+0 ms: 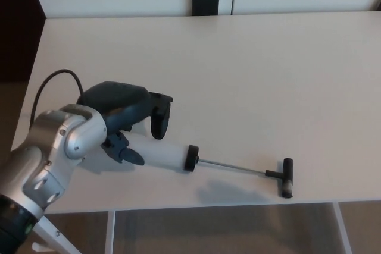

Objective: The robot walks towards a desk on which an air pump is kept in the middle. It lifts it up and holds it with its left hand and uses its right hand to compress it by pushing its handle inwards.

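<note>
The air pump has a white barrel (164,153) with a black end cap (191,159). A thin metal rod (235,168) runs out to its black T-handle (287,178). My left hand (131,114) is shut on the barrel's left part, with one finger curled over the top and the thumb underneath. The pump points right and slightly toward the desk's front edge. Its shadow (229,193) lies apart from it on the pale desk (268,75), so it hangs a little above the surface. The rod is fully drawn out. My right hand does not show.
A small black object (205,3) sits at the desk's far edge against the white wall. The desk's front edge runs just below the pump handle, with a white leg (111,230) under it. A black cable (50,84) loops off my left arm.
</note>
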